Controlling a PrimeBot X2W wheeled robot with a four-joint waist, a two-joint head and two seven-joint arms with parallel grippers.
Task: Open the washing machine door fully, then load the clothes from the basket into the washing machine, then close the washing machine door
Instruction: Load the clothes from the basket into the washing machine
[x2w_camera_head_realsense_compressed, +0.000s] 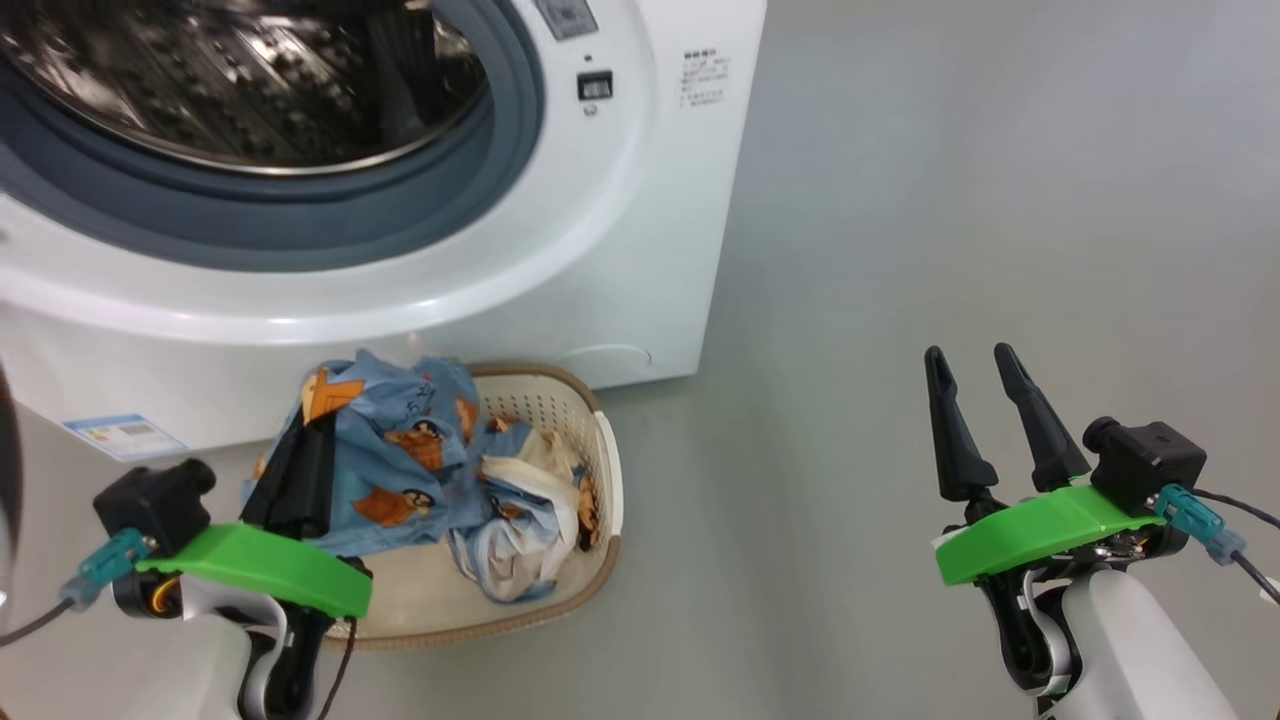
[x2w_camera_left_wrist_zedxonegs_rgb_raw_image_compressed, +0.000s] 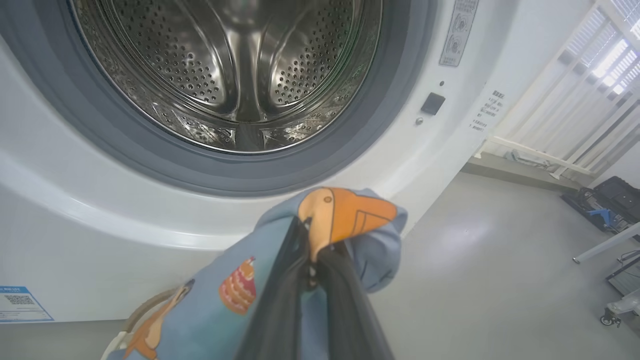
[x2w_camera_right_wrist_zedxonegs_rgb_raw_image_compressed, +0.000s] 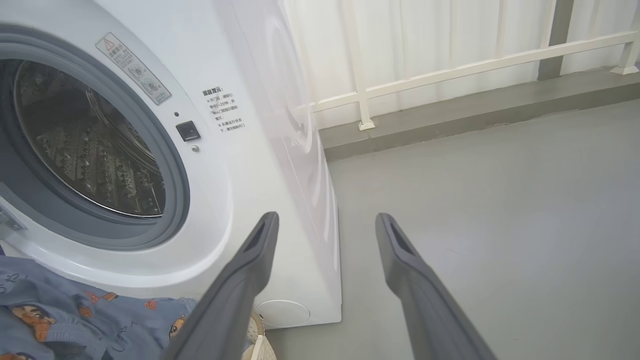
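- Head view: the washing machine (x2w_camera_head_realsense_compressed: 600, 300) fills the upper left. Its front is smooth, glossy white and its round mouth is open. A grey rubber gasket (x2w_camera_head_realsense_compressed: 300, 215) rings the perforated steel drum (x2w_camera_head_realsense_compressed: 230, 80).
- At the lower left, the basket (x2w_camera_head_realsense_compressed: 603, 470) sits on the floor just in front of the machine. It is cream perforated plastic, rounded, with a brown woven-look rim.
- The clothes (x2w_camera_head_realsense_compressed: 400, 450) are heaped in it: soft, crumpled light blue cloth with orange-brown figures over white and cream pieces. They rise above the rim on the left side.
- My left gripper (x2w_camera_head_realsense_compressed: 318, 428) is clenched on the blue cloth at the heap's upper left.
- My right gripper (x2w_camera_head_realsense_compressed: 970, 353) stands at the lower right, jaws released and empty. It is over bare matt grey floor (x2w_camera_head_realsense_compressed: 950, 200), well apart from basket and machine.
- Left wrist view: my two dark fingers press together at bottom centre, pinching a fold of blue cloth with an orange patch. The drum's mouth is above it in the frame, with the gasket's lower lip between. Open floor lies to the right.
- Right wrist view: my fingers are spread, with floor showing between them. The machine's right front edge runs down between them. A white railing (x2w_camera_right_wrist_zedxonegs_rgb_raw_image_compressed: 450, 70) crosses the top, and blue cloth shows in the lower left corner.
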